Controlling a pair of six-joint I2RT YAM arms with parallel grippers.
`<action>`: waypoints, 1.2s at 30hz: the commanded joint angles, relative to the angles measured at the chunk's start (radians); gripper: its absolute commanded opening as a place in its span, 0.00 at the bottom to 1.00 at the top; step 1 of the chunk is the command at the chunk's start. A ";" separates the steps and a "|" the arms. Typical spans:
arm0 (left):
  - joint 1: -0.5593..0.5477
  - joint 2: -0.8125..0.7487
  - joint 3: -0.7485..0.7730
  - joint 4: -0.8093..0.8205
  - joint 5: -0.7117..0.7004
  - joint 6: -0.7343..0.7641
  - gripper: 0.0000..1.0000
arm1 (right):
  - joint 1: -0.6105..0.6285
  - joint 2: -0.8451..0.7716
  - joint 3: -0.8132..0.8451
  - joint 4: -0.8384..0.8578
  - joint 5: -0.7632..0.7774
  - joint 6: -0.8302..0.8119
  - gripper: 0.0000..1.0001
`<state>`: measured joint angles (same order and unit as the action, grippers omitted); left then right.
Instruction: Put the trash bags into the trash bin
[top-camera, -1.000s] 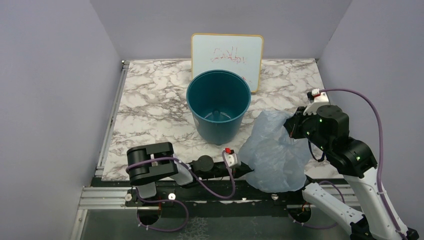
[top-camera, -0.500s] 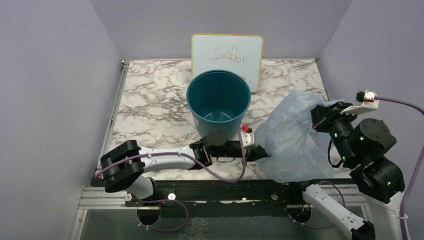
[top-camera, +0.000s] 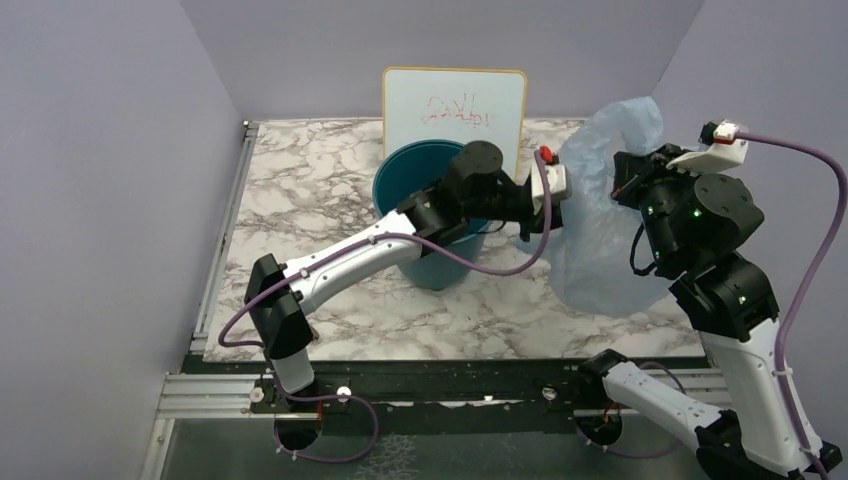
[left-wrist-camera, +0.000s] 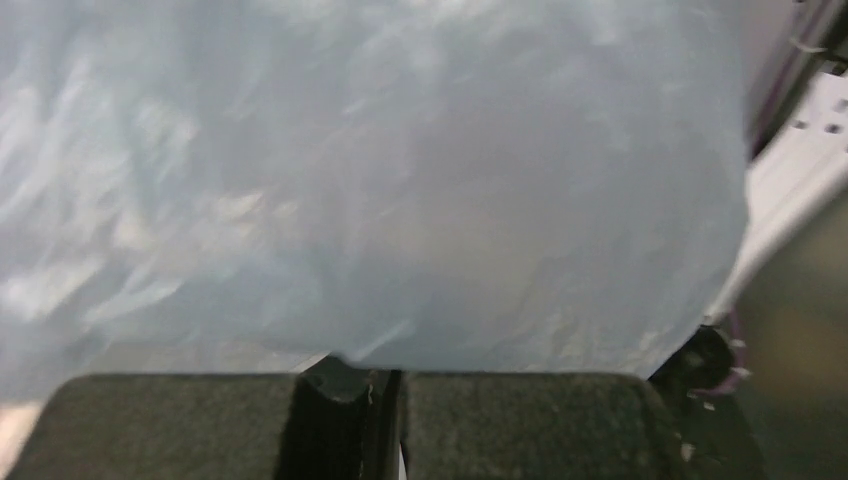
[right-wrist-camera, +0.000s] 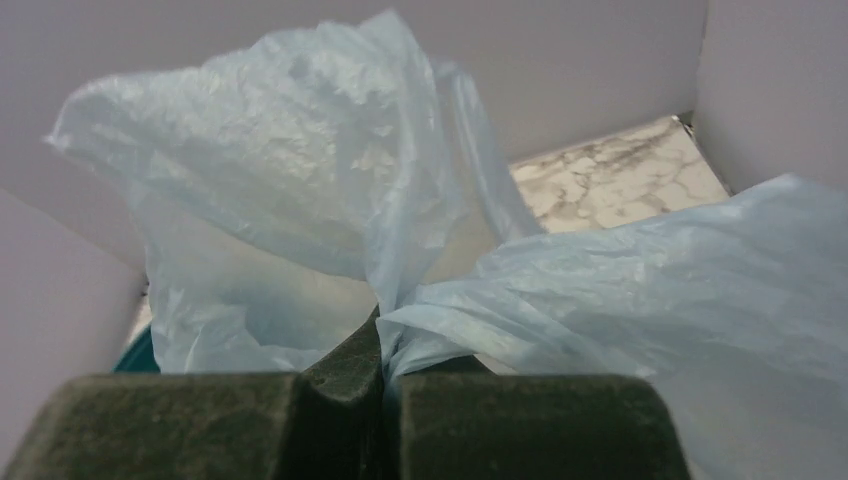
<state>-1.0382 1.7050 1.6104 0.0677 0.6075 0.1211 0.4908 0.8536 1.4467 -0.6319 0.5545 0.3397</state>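
Note:
The light-blue translucent trash bag (top-camera: 600, 215) hangs in the air to the right of the teal trash bin (top-camera: 400, 178), held between both arms. My left gripper (top-camera: 556, 205) reaches over the bin's right rim and is shut on the bag's left edge; in the left wrist view (left-wrist-camera: 390, 375) the bag (left-wrist-camera: 380, 180) fills the frame. My right gripper (top-camera: 622, 178) is shut on a bunched fold of the bag (right-wrist-camera: 300, 180) near its top, seen pinched in the right wrist view (right-wrist-camera: 388, 355). The left arm hides much of the bin.
A whiteboard (top-camera: 455, 105) with red scribble stands behind the bin. Grey walls close in on three sides. The marble table (top-camera: 300, 200) ends at a metal rail on the left and a black rail at the front.
Both arms lifted the bag off the table's front right and carried it up and back. The left arm stretched out across the bin; the right gripper rose with the bag's top.

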 joint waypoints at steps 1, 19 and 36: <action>0.096 0.065 0.194 -0.151 0.070 0.129 0.00 | 0.002 -0.044 -0.046 0.234 -0.090 -0.018 0.01; 0.307 -0.066 0.295 -0.081 -0.076 0.361 0.00 | 0.002 0.154 -0.032 0.408 -0.356 -0.059 0.00; 0.310 -0.312 0.144 -0.128 -0.143 0.305 0.00 | 0.002 0.175 -0.079 0.463 -0.398 -0.051 0.00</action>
<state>-0.7284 1.4559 1.8000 0.0032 0.5098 0.4664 0.4908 1.0336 1.3811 -0.1917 0.1917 0.2874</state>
